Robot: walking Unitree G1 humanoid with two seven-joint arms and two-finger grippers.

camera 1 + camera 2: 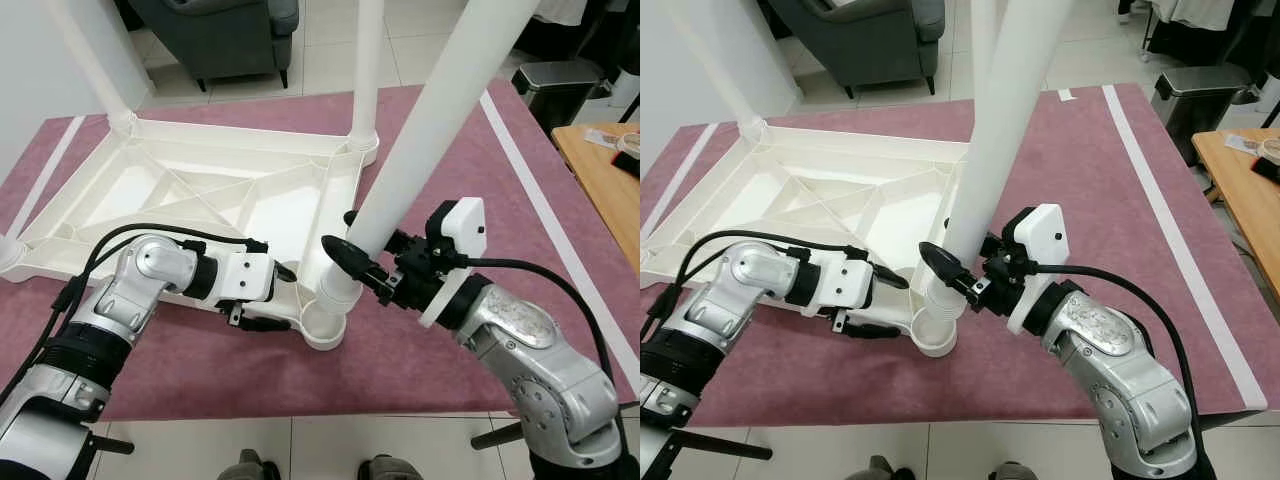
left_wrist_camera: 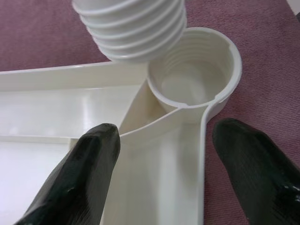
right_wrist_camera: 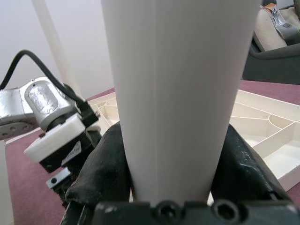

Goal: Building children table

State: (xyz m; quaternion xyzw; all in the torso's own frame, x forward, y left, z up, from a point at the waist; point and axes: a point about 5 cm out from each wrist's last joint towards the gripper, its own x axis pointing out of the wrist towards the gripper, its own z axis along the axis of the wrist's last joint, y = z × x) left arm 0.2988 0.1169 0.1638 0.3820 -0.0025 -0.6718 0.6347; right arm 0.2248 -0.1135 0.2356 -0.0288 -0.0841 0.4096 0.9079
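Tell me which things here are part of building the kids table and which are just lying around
Part of the job:
- upturned white tabletop
- empty threaded corner socket
- white leg gripped by the right claw, threaded end just above the socket
- two legs already fitted
- left claw, open, straddling the tabletop's rim by the socket

Lying about:
- grey armchair
- bin
- wooden table

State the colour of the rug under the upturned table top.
The rug is a dusty maroon with a white border stripe; it shows best in the right eye view.
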